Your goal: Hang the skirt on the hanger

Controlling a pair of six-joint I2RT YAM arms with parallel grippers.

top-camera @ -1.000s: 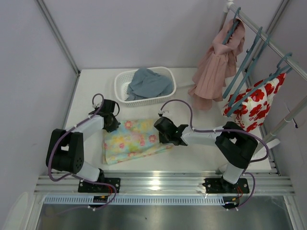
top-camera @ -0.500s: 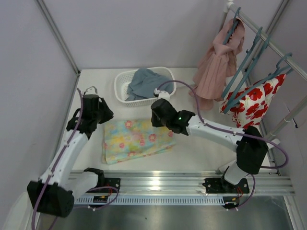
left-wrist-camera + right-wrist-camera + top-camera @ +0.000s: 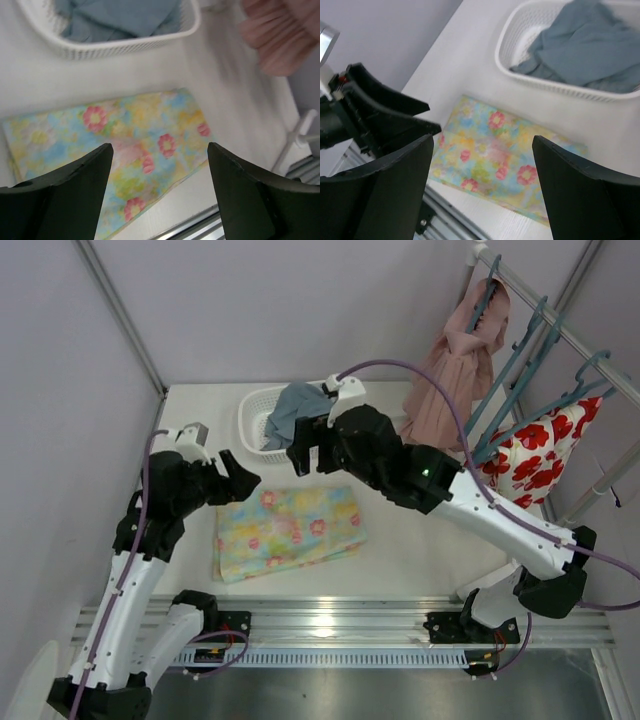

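The skirt, pastel yellow, green and blue with pink flowers, lies folded flat on the white table. It fills the lower part of the left wrist view and of the right wrist view. My left gripper hovers open above its left end, holding nothing. Over the skirt's far edge my right gripper is raised and open too, also empty. A teal hanger hangs bare on the rail at the right, far from both grippers.
A white basket holding a grey-blue cloth stands just behind the skirt. On the rail hang a dusty-pink skirt and a white garment with red flowers, each on its own hanger.
Both grippers were shut low at the skirt's ends. They have opened, let the skirt go and lifted well above the table; the skirt stays flat.
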